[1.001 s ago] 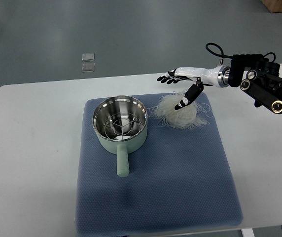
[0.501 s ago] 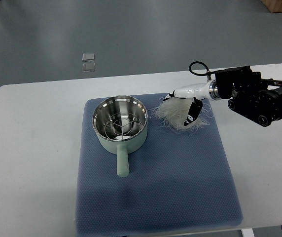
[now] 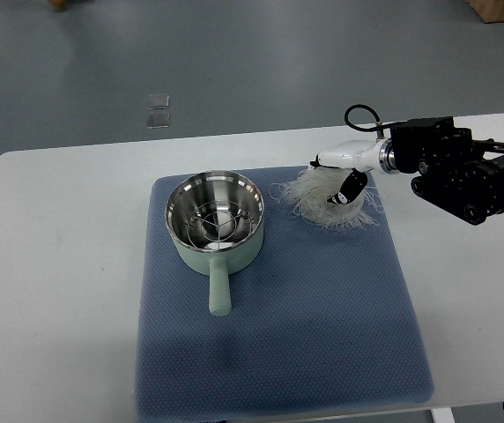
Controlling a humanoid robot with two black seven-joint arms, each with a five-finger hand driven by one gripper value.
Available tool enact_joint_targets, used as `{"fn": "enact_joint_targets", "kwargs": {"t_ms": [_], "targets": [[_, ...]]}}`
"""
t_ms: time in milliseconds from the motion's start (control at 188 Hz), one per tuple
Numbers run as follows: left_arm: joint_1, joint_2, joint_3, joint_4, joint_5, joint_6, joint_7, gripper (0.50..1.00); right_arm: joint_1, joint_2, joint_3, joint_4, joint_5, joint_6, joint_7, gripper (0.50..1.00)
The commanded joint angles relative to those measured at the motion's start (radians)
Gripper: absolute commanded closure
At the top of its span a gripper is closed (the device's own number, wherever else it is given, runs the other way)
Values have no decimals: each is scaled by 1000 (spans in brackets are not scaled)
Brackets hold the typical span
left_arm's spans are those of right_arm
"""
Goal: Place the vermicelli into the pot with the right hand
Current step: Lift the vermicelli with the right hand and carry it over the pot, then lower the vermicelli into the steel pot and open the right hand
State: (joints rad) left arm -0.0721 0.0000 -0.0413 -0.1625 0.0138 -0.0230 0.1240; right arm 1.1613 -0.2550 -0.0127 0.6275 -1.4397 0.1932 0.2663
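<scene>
In the top view, the vermicelli (image 3: 327, 200) lay on the blue mat (image 3: 322, 308), just right of the pot (image 3: 215, 218). The right hand (image 3: 340, 176) was closed around the bundle. A firm, gathering grip was judged necessary so that loose strands would be carried along.

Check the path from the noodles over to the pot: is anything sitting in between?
Nothing visible. The right hand is on the noodles, and only bare blue mat lies between them and the pot, whose open top holds just a wire rack.
</scene>
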Motion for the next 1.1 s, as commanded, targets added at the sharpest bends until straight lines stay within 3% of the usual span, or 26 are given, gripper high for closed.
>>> {"fn": "enact_joint_targets", "kwargs": {"t_ms": [0,186,218,447,506,740,873,884,889,895,900,921,948,996,1001,1097], "targets": [[0,0,0,-2,0,0,0,500,37,-9,16,4,22,-5,17,1000],[0,0,0,-2,0,0,0,500,106,-33,100,54,73,25,53,1000],[0,0,-2,-2,0,0,0,500,149,-49,143,101,85,75,54,1000],[0,0,-2,-2,0,0,0,500,224,-41,240,181,88,155,54,1000],[0,0,-3,-2,0,0,0,500,230,-20,286,235,116,215,80,1000],[0,0,-3,0,0,0,0,500,170,97,280,238,116,207,76,1000],[0,0,-2,0,0,0,0,500,144,105,272,235,113,193,74,1000],[0,0,-2,0,0,0,0,500,130,103,260,230,113,180,74,983],[0,0,-2,0,0,0,0,500,126,103,258,227,113,175,74,939],[0,0,-2,0,0,0,0,500,126,103,258,227,113,175,74,938],[0,0,-2,0,0,0,0,500,124,105,257,224,113,169,74,904],[0,0,-2,0,2,0,0,500,117,103,255,218,113,157,76,845],[0,0,-2,0,2,0,0,500,112,103,255,215,113,141,76,806],[0,0,-2,0,2,0,0,500,112,103,255,215,113,141,76,805],[0,0,-2,-2,2,0,0,500,95,103,255,213,114,114,76,710],[0,0,0,-2,2,0,0,500,81,94,257,212,116,87,76,599]]}}
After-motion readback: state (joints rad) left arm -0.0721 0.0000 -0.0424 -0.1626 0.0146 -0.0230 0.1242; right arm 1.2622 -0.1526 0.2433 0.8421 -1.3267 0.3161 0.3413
